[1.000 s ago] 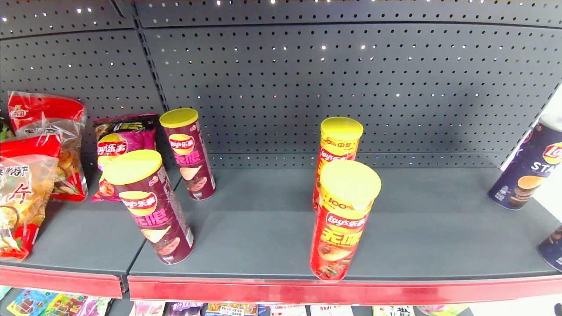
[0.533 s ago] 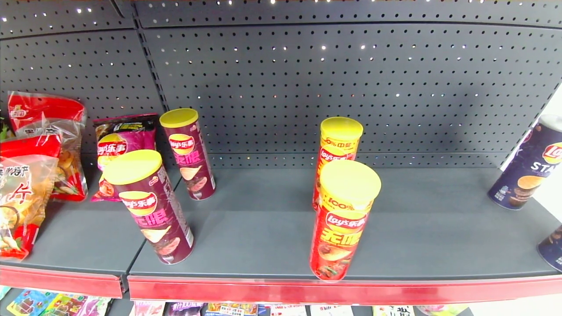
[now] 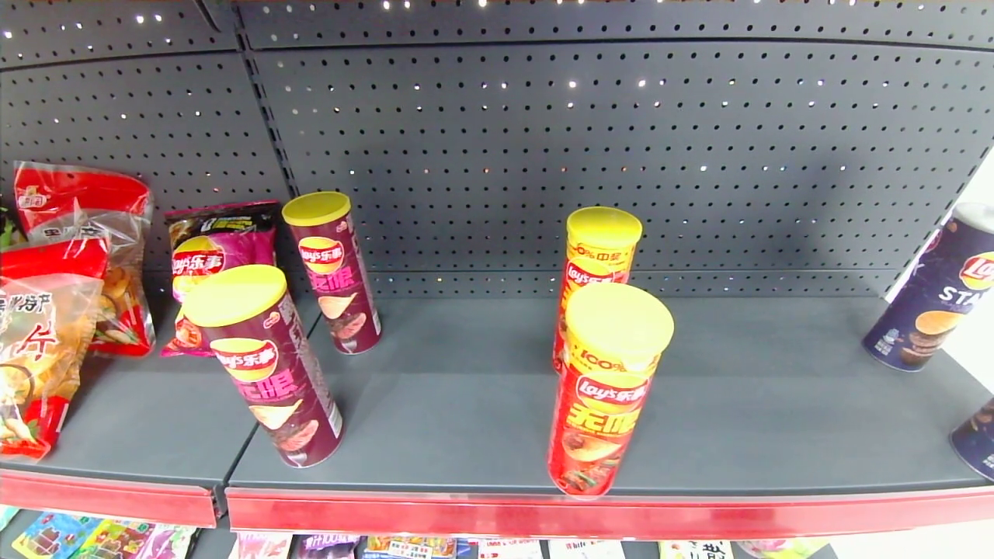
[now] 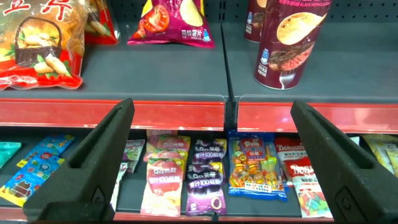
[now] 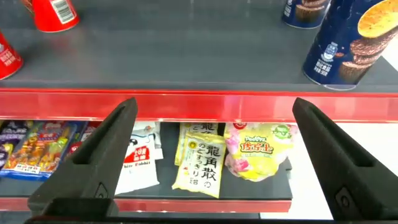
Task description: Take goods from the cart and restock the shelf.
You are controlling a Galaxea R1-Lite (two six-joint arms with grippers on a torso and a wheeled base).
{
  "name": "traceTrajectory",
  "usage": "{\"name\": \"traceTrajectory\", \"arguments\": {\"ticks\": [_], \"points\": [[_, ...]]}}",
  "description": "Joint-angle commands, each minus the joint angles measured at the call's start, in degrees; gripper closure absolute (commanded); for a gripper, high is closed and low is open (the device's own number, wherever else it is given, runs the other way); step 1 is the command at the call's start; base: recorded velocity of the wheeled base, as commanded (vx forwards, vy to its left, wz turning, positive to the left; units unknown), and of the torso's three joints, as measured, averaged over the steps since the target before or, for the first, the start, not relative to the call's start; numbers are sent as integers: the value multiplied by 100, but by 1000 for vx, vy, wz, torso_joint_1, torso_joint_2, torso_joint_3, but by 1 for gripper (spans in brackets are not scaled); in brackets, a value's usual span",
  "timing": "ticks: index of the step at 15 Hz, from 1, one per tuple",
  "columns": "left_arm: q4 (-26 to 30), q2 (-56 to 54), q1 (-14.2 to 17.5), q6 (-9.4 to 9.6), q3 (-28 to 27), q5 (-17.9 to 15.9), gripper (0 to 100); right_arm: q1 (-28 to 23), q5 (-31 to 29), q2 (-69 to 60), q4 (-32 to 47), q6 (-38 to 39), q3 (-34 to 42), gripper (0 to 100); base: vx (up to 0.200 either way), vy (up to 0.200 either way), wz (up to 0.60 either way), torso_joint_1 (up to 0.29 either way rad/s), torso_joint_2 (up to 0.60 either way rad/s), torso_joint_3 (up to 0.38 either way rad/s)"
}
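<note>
Nothing on the shelf has moved. The left end effector (image 4: 212, 107) and right end effector (image 5: 214, 104) hang released, empty, before the shelf (image 3: 481, 423); on it a maroon can (image 3: 264, 365) stands near left, a red can (image 3: 609, 388) near centre.

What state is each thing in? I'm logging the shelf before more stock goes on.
front purple can, standing, lid on
back purple can, standing, lid on
front red can, standing, lid on
back red can, standing, lid on, partly hidden by the front one
blue can, standing
purple chip bag, upright
left end effector, open, empty
right end effector, open, empty
</note>
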Motion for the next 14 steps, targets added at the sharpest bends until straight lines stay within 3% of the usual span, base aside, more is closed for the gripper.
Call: {"name": "traceTrajectory", "arguments": {"ticks": [1,6,14], "points": [[0,7,0,-1,0,2,0,18,15,-19,-1,29,13,0,0,0,0,0,0,0],[0,7,0,-1,0,10,0,220,-213,-379,-10,363,5,0,0,0,0,0,0,0],[0,7,0,-1,0,2,0,220,-178,-379,-1,99,5,0,0,0,0,0,0,0]]}}
